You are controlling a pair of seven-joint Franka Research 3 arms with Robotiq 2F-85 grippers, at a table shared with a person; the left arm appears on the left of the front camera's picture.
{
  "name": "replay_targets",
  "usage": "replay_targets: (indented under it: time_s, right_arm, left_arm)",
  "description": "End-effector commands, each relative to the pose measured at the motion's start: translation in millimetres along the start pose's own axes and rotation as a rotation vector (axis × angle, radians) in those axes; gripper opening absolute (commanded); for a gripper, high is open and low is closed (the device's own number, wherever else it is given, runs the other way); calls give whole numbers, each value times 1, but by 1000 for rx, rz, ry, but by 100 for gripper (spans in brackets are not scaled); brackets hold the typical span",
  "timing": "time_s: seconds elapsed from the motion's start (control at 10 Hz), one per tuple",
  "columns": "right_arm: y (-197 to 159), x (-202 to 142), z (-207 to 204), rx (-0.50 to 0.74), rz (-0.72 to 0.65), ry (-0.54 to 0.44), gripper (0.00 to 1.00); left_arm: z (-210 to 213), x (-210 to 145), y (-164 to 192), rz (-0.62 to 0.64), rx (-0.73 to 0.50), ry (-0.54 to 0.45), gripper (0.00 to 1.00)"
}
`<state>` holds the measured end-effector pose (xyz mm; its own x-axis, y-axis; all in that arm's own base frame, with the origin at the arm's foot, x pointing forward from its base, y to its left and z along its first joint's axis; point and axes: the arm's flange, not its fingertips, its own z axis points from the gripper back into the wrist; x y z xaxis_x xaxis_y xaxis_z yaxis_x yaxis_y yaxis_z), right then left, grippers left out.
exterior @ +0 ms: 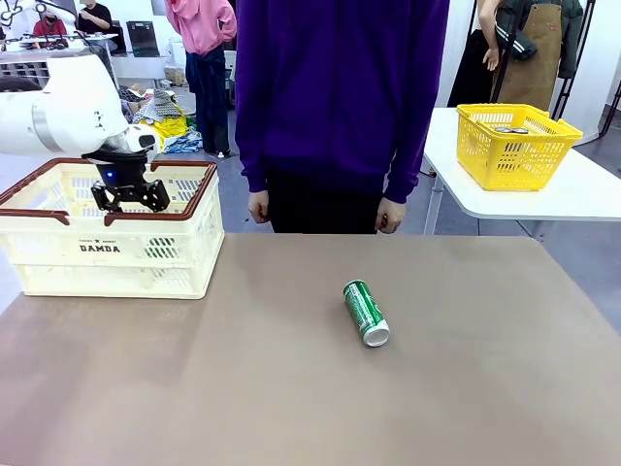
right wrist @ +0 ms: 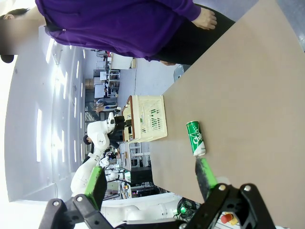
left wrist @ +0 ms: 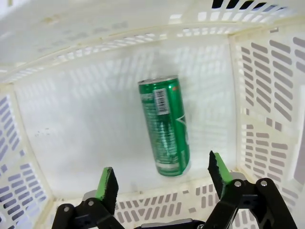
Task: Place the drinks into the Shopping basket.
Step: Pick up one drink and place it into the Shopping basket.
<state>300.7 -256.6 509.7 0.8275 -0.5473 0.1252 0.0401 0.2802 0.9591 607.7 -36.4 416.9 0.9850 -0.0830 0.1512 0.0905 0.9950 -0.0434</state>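
Now one slim green metal can with a silver end [left wrist: 164,129] lies on its side on the floor of the large cream-white slotted plastic Shopping basket with a dark brown rim [exterior: 107,248]. Above it hangs the left gripper [exterior: 131,204], its green-padded fingers spread apart and empty. A second green can [exterior: 366,313] lies on the brown desk [exterior: 243,388], well apart from the basket. The right gripper [right wrist: 150,171] hovers over the desk, jaws apart, holding nothing.

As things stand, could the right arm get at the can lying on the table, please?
Probably yes. The can lies by itself on the table, and the right gripper is open, with nothing between them.
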Motion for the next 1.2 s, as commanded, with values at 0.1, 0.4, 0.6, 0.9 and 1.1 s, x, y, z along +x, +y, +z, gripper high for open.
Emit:
replay_targets:
  time_s: [0.1, 0.4, 0.6, 0.9, 1.1]
  right_arm:
    - [1, 1, 1, 17, 22, -2, 100]
    - [1, 1, 1, 17, 22, -2, 100]
    - [1, 1, 1, 17, 22, -2, 100]
    - [1, 1, 1, 17, 22, -2, 100]
    - [1, 1, 1, 17, 22, -2, 100]
  left_arm:
    - [32, -12, 4, -2, -24, -10, 100]
    - [120, -44, 35, -61, -393, 148, 100]
    - [180, -85, 70, -210, -631, 62, 100]
    - [216, -174, 130, -289, -910, -74, 100]
    - [195, -247, 166, -355, -1057, -227, 100]
